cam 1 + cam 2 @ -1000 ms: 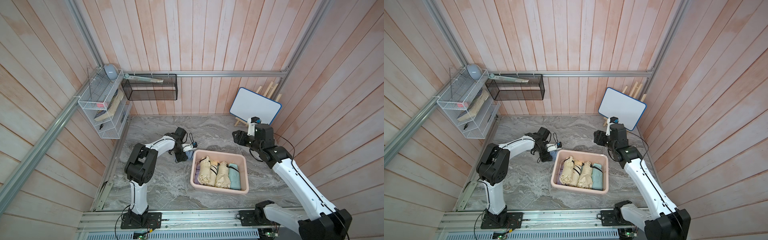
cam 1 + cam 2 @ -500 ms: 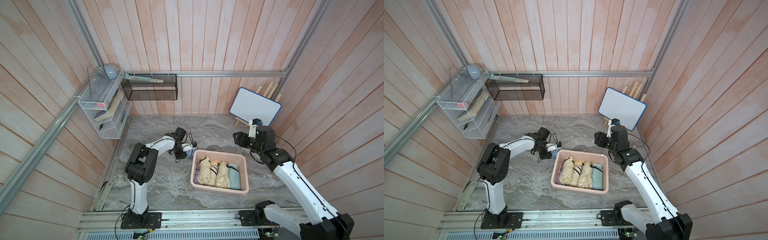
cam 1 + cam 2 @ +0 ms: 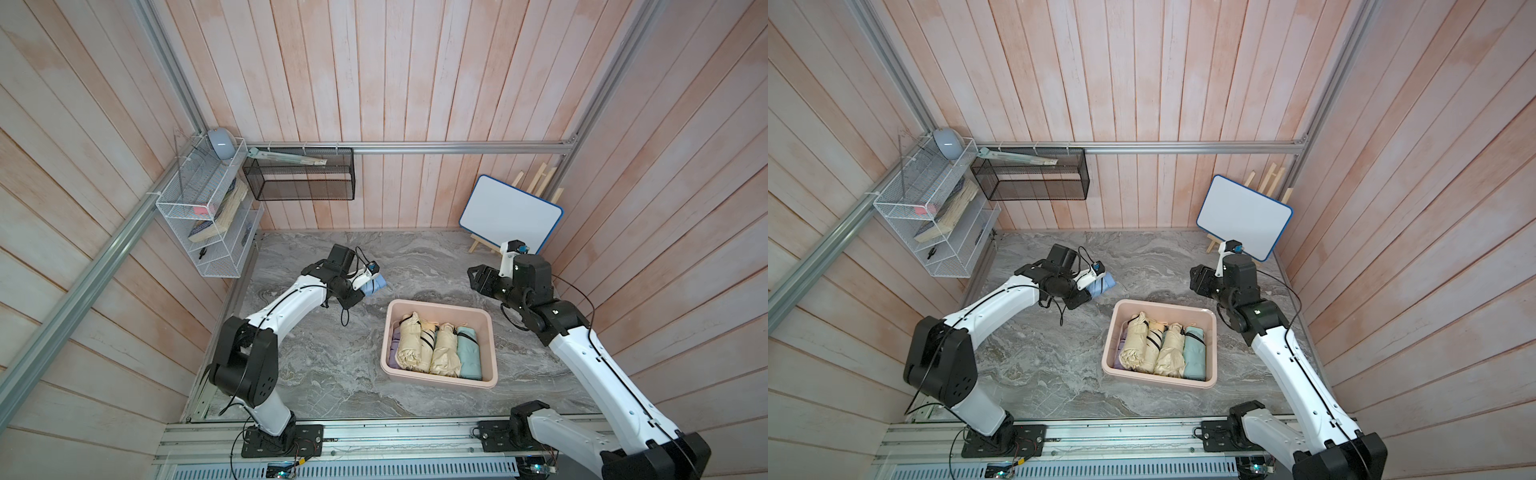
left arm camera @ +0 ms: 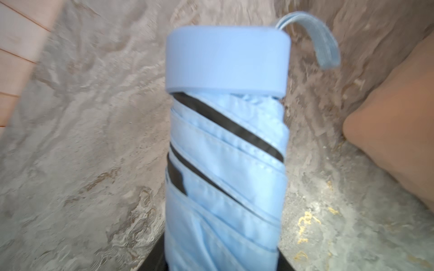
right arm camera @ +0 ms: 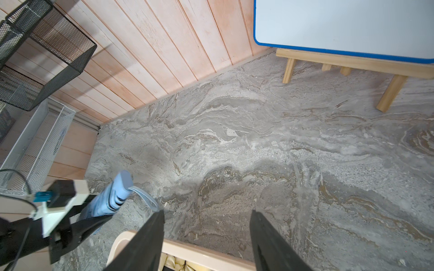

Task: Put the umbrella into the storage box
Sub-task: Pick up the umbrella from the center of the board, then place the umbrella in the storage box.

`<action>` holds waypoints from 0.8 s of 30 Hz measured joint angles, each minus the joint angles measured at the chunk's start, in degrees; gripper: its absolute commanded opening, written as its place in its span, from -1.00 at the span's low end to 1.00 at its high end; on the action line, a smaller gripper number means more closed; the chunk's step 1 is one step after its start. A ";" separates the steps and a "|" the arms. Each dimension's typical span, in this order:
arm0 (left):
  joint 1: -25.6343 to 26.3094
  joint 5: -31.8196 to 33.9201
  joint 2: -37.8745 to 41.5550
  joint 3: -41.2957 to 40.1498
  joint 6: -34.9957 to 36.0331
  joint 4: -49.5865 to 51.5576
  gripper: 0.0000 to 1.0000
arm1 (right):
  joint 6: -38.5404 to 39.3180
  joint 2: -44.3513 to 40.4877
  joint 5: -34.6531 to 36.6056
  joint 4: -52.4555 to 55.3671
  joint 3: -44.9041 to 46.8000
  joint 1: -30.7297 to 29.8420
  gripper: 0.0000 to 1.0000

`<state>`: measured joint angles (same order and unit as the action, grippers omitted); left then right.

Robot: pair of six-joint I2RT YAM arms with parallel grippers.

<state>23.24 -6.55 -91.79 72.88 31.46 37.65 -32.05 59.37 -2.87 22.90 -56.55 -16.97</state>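
Grip on umbrella (image 3: pixel 377 284): left pincer (image 3: pixel 364 292) clamped round it, near box (image 3: pixel 439 304), not inside.
Held by cloth end, cap leading, likely to lay it in lengthwise; right pincer (image 5: pixel 207 214) stands apart, empty.

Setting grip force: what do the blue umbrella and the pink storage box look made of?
The blue umbrella: thin woven fabric, matte, judging by stitched hems and soft folds; its end cap looks like smooth plastic. The storage box: probably moulded plastic, smooth satin finish, rounded corners, rolled rim.
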 measured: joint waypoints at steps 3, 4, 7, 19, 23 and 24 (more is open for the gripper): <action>0.50 0.68 5.84 0.15 -5.07 -0.02 -0.66 | -0.96 -1.11 0.13 0.83 1.03 0.00 0.27; 0.92 0.92 7.52 0.44 -7.06 0.13 -0.76 | -1.29 -1.64 0.24 1.09 1.53 0.00 0.27; 3.39 1.09 11.08 1.57 -13.07 0.20 -0.98 | -2.12 -2.73 0.44 1.77 2.78 0.00 0.26; 24.00 5.79 15.26 2.21 -42.29 -1.60 -1.00 | -4.39 -6.01 0.39 5.25 5.09 0.00 0.25; 27.80 4.79 15.02 2.14 -54.90 -3.61 -1.00 | -5.66 -7.10 0.42 7.52 5.86 0.00 0.25; 28.02 4.09 14.75 2.12 -58.36 -4.00 -1.00 | -5.88 -7.34 0.44 8.22 5.86 0.00 0.25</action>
<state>51.27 -2.46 -77.03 75.00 -26.89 33.65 -37.93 52.03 -2.44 31.11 -50.70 -16.97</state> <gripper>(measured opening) 0.456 0.625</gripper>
